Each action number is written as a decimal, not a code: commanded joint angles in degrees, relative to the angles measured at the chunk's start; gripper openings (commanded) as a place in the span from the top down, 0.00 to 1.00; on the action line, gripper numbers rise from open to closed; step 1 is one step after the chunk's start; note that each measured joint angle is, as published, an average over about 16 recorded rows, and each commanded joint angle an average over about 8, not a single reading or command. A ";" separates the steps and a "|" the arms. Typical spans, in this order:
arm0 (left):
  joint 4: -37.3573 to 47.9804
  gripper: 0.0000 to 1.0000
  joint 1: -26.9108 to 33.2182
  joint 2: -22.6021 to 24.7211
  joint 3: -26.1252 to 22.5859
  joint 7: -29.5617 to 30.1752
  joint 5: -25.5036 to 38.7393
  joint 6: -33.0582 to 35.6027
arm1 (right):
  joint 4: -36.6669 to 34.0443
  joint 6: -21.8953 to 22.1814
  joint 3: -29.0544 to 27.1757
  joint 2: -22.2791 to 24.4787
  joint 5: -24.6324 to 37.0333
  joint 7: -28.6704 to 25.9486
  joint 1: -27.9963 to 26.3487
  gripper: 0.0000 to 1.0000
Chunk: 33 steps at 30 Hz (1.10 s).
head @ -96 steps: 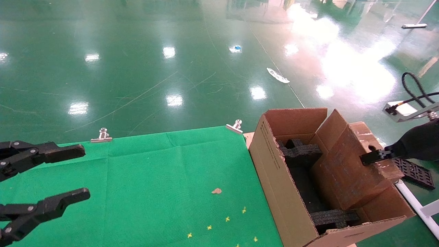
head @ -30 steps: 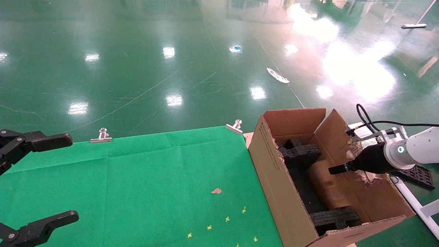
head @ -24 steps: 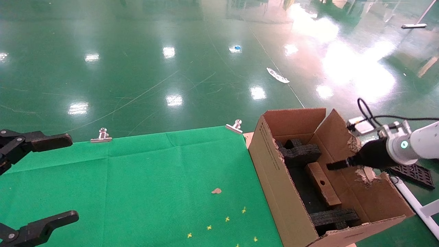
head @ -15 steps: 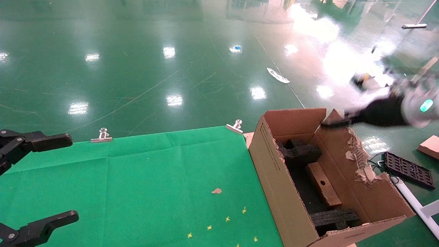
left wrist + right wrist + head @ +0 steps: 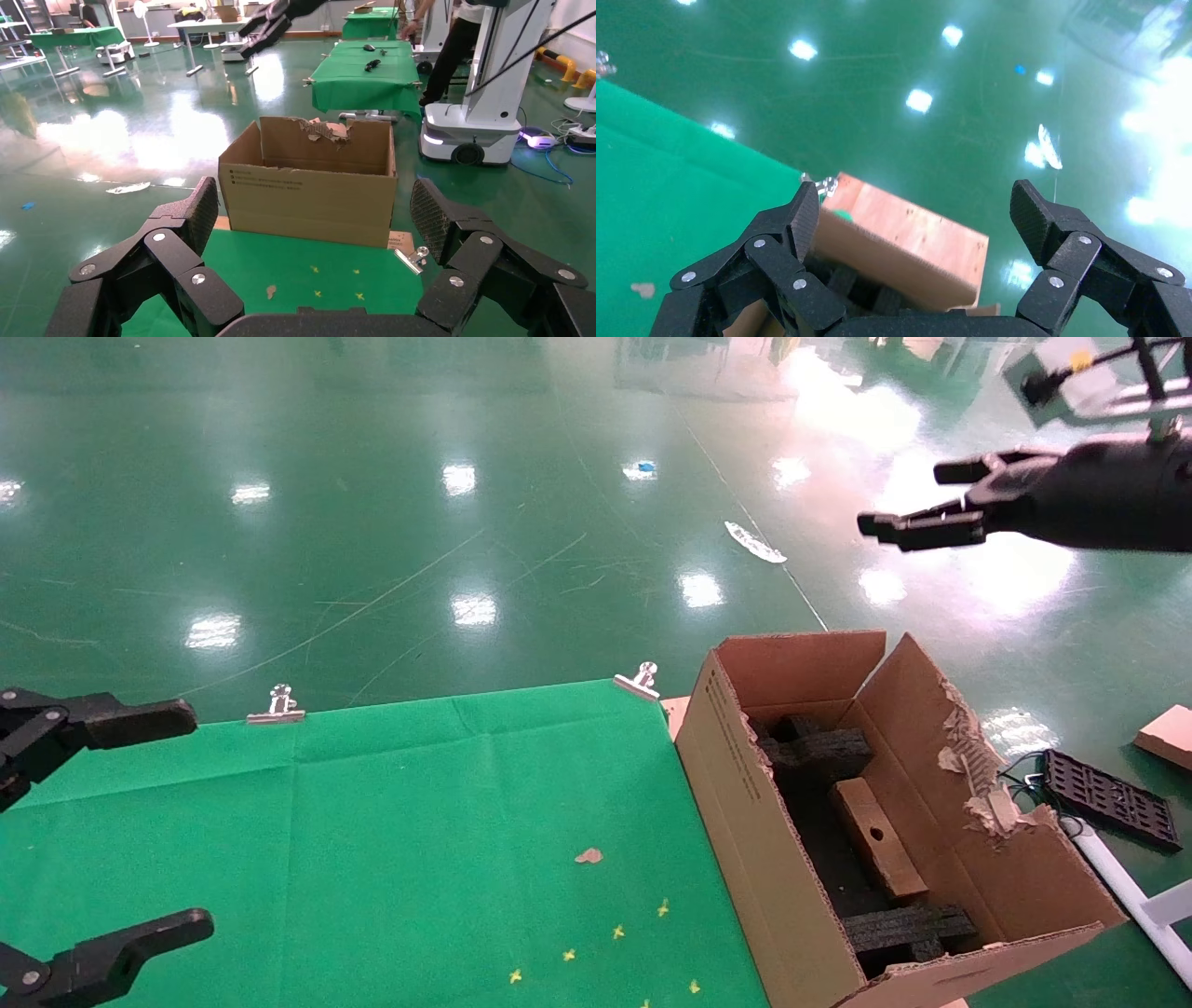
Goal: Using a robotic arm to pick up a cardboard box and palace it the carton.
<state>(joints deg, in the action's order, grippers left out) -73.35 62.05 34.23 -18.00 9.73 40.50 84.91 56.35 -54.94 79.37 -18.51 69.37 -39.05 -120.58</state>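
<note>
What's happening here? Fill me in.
The small cardboard box lies inside the carton, between black foam blocks. The right end effector is open and empty, raised high above the carton. The left end effector is open too, parked over the green cloth.

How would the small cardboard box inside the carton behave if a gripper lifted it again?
The cardboard box probably stays stiff: its edges look straight. It seems light, being small plain cardboard with a round hole. Lying long and flat between foam blocks in the carton, it likely would not roll.
</note>
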 commanded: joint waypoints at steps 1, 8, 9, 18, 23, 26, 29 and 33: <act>0.00 0.00 0.00 0.00 0.00 0.00 0.00 -0.01 | 1.05 0.62 0.02 0.54 -0.25 0.00 -0.19 0.00; 0.03 0.00 0.01 -0.01 -0.01 -0.02 -0.01 0.00 | 2.92 -1.51 -5.14 -0.46 -2.53 2.17 4.33 0.00; 0.04 0.00 0.01 -0.01 -0.01 -0.02 -0.01 0.00 | 3.19 -2.04 -6.21 -0.75 -2.99 2.65 5.34 0.00; 0.05 0.00 0.02 -0.01 -0.04 -0.03 -0.02 0.00 | 5.53 -6.83 -15.73 -3.38 -7.08 6.92 14.28 0.00; 0.05 0.00 0.03 -0.01 -0.05 -0.04 -0.03 0.00 | 6.83 -9.48 -21.01 -4.83 -9.34 9.29 19.24 0.00; 0.05 0.00 0.03 -0.02 -0.05 -0.04 -0.03 0.00 | 7.61 -11.08 -24.19 -5.71 -10.71 10.72 22.23 0.00; 0.05 0.00 0.03 -0.02 -0.06 -0.04 -0.04 0.00 | 8.39 -12.67 -27.37 -6.58 -12.07 12.15 25.21 0.00; 0.05 0.00 0.03 -0.02 -0.07 -0.05 -0.04 -0.01 | 9.43 -14.81 -31.61 -7.75 -13.89 14.05 29.20 0.00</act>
<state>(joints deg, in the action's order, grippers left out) -73.30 62.08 34.21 -18.06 9.68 40.46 84.90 65.78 -69.75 47.76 -26.27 55.48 -25.00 -91.38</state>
